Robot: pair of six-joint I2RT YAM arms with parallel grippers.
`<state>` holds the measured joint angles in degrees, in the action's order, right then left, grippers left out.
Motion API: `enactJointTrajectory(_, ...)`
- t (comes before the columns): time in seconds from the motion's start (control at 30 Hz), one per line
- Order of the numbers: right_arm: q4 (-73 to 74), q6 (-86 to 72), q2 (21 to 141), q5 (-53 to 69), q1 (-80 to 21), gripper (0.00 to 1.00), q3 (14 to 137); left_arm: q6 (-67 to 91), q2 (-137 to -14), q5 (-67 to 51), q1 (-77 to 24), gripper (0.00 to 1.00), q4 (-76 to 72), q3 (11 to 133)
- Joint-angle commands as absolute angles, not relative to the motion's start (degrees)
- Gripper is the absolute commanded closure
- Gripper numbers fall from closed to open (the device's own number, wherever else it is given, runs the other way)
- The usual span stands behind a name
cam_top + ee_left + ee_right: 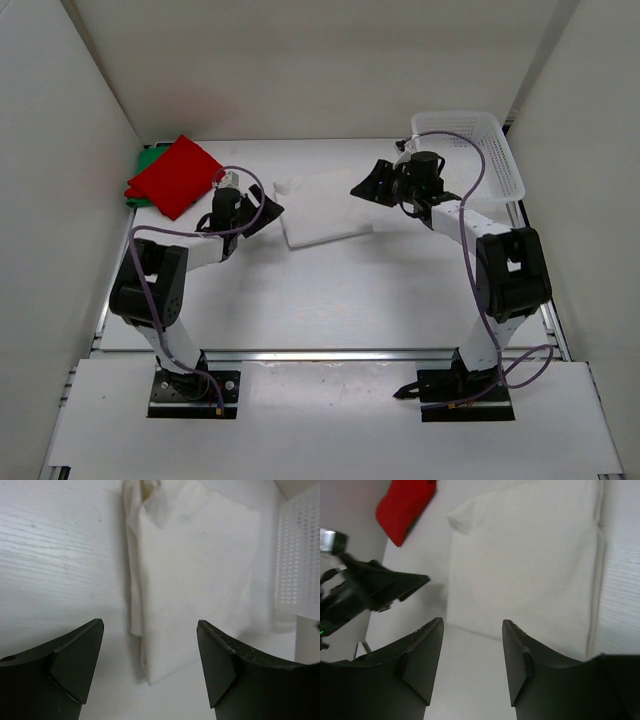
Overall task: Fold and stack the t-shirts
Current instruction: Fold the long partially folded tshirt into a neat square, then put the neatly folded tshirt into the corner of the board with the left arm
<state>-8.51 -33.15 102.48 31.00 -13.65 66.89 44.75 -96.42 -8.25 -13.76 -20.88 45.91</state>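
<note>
Cloth of the white t-shirt (325, 208) is seen folded into a rough rectangle near the middle of the surface (300, 300), lying flat and held by nothing. Its layered edges are shown along one side in the left wrist view, soft and slightly uneven, with a small bunched corner at the far end. The fabric is matte and faintly creased.

The left fingers (75, 665) are spread wide apart just short of one narrow end of the shirt, and the right fingers (420, 660) are likewise parted over the opposite side; neither pair is closed on anything. This placement on either side is judged to suit a two-armed fold, which looks finished here.

At the back left corner the red t-shirt (175, 172) is laid folded on top of the green t-shirt (143, 168), of which only an edge is exposed. That pile is taken to be the stack, so the white shirt is probably meant to be carried there and set on top. Limp cloth can be expected to sag and unfold unless it is gripped through all its layers.

A white plastic mesh basket (470, 150) with perforated walls is stood at the back right, well apart from the shirts. The surface is pale, with a faint wood grain.
</note>
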Motion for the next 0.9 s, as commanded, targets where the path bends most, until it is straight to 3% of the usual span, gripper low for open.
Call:
enactJointTrajectory(0.0,-13.9,-34.5,97.1,31.2,-13.7,0.51,64.5,39.3,-102.4,-5.7,-12.4,0.13,-12.0,51.3)
enactJointTrajectory(0.3,-21.3,-38.5,92.4,35.3,-10.3,0.51,59.8,43.7,-116.9,-14.3,-16.0,0.15,-12.5,62.8)
enactJointTrajectory(0.4,-23.3,-39.8,92.4,37.6,-9.0,0.51,58.7,47.7,-121.4,-16.6,-18.1,0.2,-15.9,66.5)
enactJointTrajectory(0.47,-24.0,-39.7,92.2,37.8,-8.6,0.5,58.4,49.7,-125.0,-18.6,-19.9,0.36,-18.4,69.0)
enactJointTrajectory(0.5,-23.9,-39.6,92.2,37.6,-8.3,0.51,58.1,50.9,-125.4,-19.2,-20.4,0.53,-19.3,70.8)
enactJointTrajectory(0.53,-23.6,-39.8,92.2,38.0,-8.3,0.51,57.7,51.3,-126.4,-19.8,-20.7,0.58,-20.2,72.7)
enactJointTrajectory(0.6,-25.0,-40.3,92.5,38.3,-7.6,0.52,57.7,51.7,-126.9,-19.4,-21.7,0.83,-18.8,76.4)
enactJointTrajectory(0.73,-28.1,-42.5,92.7,39.7,-5.8,0.53,55.9,47.1,-124.3,-16.3,-22.6,1.0,-12.4,86.7)
enactJointTrajectory(0.87,-28.3,-42.9,93.3,40.3,-4.8,0.54,54.9,45.4,-121.4,-18.1,-17.2,1.0,-8.3,95.1)
